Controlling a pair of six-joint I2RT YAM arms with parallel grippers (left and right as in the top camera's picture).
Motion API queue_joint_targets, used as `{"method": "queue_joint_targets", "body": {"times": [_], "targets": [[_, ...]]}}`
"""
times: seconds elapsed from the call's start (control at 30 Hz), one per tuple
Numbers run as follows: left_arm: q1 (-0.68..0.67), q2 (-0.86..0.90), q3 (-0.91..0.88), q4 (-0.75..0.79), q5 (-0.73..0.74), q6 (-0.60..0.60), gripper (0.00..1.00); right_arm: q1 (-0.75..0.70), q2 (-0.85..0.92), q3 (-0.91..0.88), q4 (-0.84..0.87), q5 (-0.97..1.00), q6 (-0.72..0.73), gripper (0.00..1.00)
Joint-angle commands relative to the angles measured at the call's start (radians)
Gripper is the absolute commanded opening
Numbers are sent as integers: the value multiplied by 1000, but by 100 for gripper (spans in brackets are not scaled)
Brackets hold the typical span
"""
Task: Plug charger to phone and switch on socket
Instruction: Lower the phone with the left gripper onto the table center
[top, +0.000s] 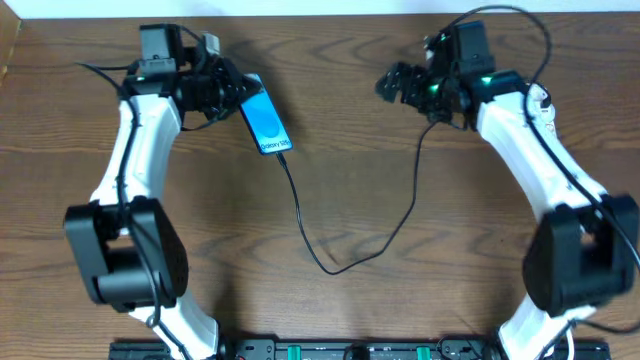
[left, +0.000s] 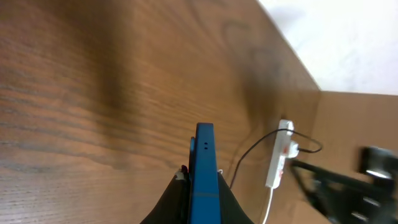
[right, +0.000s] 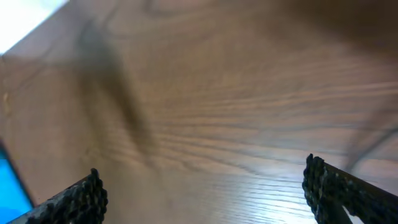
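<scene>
The upper middle of the table (top: 340, 60) is bare wood, so passage there is free. Lower down, the charger (top: 300, 215) loops across the centre (thin, but it spans much width). The phone (top: 265, 122) occupies the left side, and the socket (left: 280, 155) lies near a table edge.

In the left wrist view the phone (left: 204, 168) stands edge-on between the left gripper's (left: 203, 190) fingers (left: 166, 202), so its screen is hidden. Its lower part and the fingers are cut off by the bottom edge. Right of that gripper, the socket (left: 280, 155) is too small to tell how its switch stands. The right arm (left: 367, 171) beyond it is a dark blur.

From overhead, the charger (top: 400, 215) disappears under the right gripper (top: 400, 85), and the socket cannot be made out there. The plug tip (top: 284, 152), at the phone's end away from the left gripper, is too small to tell whether it is seated.

In the right wrist view only the fingertips (right: 78, 202) show, and a blue sliver (right: 11, 186) to their left is cut by the edge.
</scene>
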Motion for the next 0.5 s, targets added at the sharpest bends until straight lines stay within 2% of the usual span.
{"method": "queue_joint_targets", "body": {"times": [0.0,0.33,0.47], "targets": [[-48,47,-3,4,13,40,8,-7,-49,5,-31,166,-26,99],[-214,222,-3,26,13,50,8,-7,-60,5,-69,169,-41,99],[-287,267,-3,68,13,17,7,-2,-60,5,-76,169,-44,99]]}}
